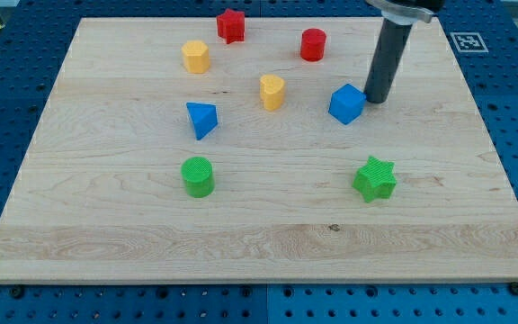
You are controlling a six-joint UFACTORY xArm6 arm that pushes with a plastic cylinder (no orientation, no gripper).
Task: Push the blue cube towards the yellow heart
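The blue cube (346, 103) sits on the wooden board (259, 234), right of centre. The yellow heart (272, 92) stands to its left, a short gap between them. My tip (378, 99) is just to the right of the blue cube, touching or nearly touching its right side. The dark rod rises from there toward the view's top.
A yellow hexagonal block (195, 56), a red star (231, 25) and a red cylinder (312, 44) lie near the top. A blue triangular block (201, 119) is left of the heart. A green cylinder (198, 176) and a green star (375, 178) lie lower down.
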